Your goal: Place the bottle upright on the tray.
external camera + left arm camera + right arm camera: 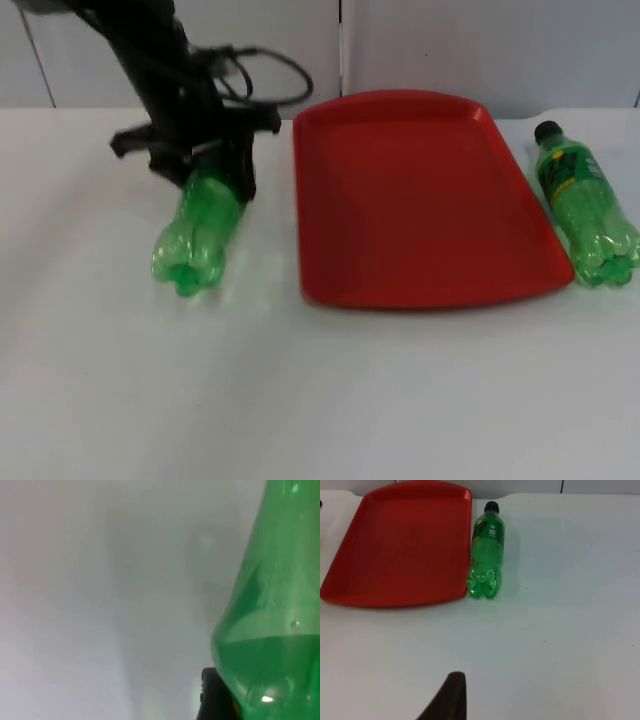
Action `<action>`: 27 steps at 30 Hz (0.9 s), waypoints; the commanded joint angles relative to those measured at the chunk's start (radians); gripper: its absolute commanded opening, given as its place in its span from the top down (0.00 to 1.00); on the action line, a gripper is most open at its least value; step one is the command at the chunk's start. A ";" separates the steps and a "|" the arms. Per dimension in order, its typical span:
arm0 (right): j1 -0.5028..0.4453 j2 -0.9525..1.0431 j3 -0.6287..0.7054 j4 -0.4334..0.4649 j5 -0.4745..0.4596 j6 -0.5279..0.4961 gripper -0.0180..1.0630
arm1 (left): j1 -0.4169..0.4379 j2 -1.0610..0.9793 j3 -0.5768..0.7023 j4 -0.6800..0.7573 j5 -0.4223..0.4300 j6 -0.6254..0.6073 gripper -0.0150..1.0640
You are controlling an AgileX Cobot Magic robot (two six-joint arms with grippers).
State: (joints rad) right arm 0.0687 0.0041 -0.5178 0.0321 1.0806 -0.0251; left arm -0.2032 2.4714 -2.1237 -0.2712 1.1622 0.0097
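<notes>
Left gripper (215, 160) on the neck end of a green bottle (195, 235), tray still bare.

From my seat, the left gripper's fingers look clamped around the bottle's upper part; its base points toward me, and whether it is off the white table (320, 400) I cannot tell. In the left wrist view the green body sits right against one black fingertip (215, 695). I read this as the pick-up step: next I need to raise it, swing it across to the red tray (420, 200) beside it, and tip it base-down before releasing. The cap and the fingertips are hidden under the gripper in the top view. A second bottle (585, 205) lies just beside the tray's right edge, cap toward the wall. The right arm waits; of its gripper I see one fingertip (447, 700), so I cannot tell its state.
</notes>
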 commanded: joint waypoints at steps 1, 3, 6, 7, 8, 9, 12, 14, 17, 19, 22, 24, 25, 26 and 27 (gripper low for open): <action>0.002 -0.004 0.001 -0.003 -0.003 -0.009 0.01 | -0.005 -0.071 -0.004 -0.024 -0.018 0.012 0.99; 0.002 -0.004 0.001 -0.003 -0.003 -0.009 0.01 | -0.005 -0.123 -0.004 -0.031 -0.042 0.014 0.99; 0.002 -0.004 0.001 -0.003 -0.003 -0.009 0.01 | -0.005 -0.212 -0.004 -0.039 -0.105 0.021 0.99; 0.002 -0.004 0.001 -0.003 -0.003 -0.009 0.01 | -0.005 -0.251 -0.004 -0.044 -0.128 0.021 0.99; 0.002 -0.004 0.001 -0.003 -0.003 -0.009 0.01 | -0.005 -0.291 -0.004 -0.057 -0.156 0.021 0.99; 0.002 -0.004 0.001 -0.003 -0.003 -0.009 0.01 | -0.005 -0.291 -0.004 -0.057 -0.156 0.021 0.99; 0.002 -0.004 0.001 -0.003 -0.003 -0.009 0.01 | -0.005 -0.397 -0.004 -0.095 -0.230 0.046 0.99; 0.002 -0.004 0.001 -0.003 -0.003 -0.009 0.01 | -0.005 -0.458 -0.004 -0.122 -0.271 0.076 0.99; 0.002 -0.004 0.001 -0.003 -0.003 -0.009 0.01 | -0.005 -0.513 -0.004 -0.144 -0.299 0.099 0.99; 0.002 -0.004 0.001 -0.003 -0.003 -0.009 0.01 | -0.005 -0.555 -0.004 -0.147 -0.314 0.113 0.99; 0.002 -0.004 0.001 -0.003 -0.003 -0.009 0.01 | -0.005 -0.591 -0.004 -0.166 -0.327 0.140 0.99; 0.002 -0.004 0.001 -0.003 -0.003 -0.009 0.01 | -0.005 -0.619 -0.002 -0.167 -0.348 0.143 0.99; 0.002 -0.004 0.001 -0.003 -0.003 -0.009 0.01 | -0.005 -0.635 0.007 -0.179 -0.365 0.146 0.99; 0.002 -0.004 0.001 -0.003 -0.003 -0.009 0.01 | -0.005 -0.651 0.020 -0.193 -0.389 0.159 0.99; 0.002 -0.004 0.001 -0.003 -0.003 -0.009 0.01 | -0.005 -0.651 0.020 -0.193 -0.389 0.159 0.99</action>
State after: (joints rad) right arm 0.0687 0.0041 -0.5178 0.0321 1.0806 -0.0251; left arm -0.2032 1.8442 -2.1078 -0.4365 0.8063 0.1576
